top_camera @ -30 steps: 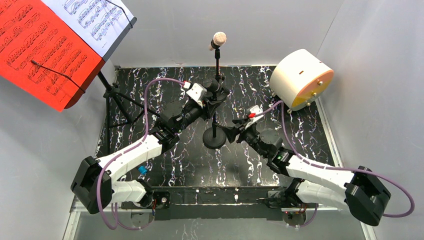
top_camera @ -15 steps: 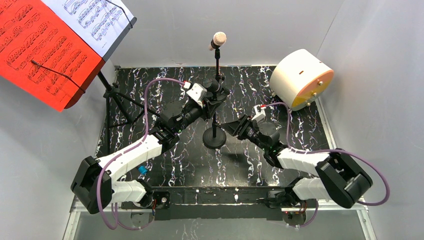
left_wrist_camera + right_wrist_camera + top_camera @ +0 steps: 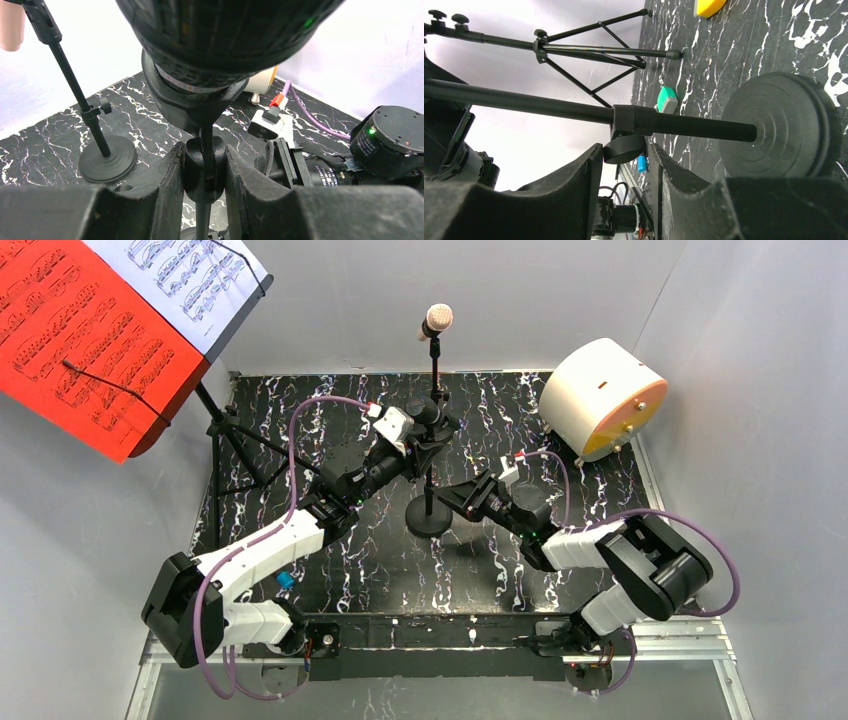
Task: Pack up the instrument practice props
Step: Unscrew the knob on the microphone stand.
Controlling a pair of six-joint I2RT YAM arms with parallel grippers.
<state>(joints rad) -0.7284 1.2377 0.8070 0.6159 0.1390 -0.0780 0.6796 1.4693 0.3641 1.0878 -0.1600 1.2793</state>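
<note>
Swung inward and rolled onto its side since the earlier frame, the right tool (image 3: 625,152) brackets the clamp knob (image 3: 623,144) low on the pole (image 3: 539,104) of the black microphone (image 3: 425,412). It sits just above the round base (image 3: 779,125), mid-desk (image 3: 390,575). Whether it pinches the knob yet, I cannot tell. The left tool (image 3: 204,162) is clamped on the pole's upper joint. The step looks like loosening the pole to collapse it. Next, the right tool must close squarely on the knob and twist while the left steadies.

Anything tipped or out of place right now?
Nothing stands out. The beige microphone and black microphone stand upright, the sheets sit on the rack, and the left gripper clamps the black one's pole.
</note>
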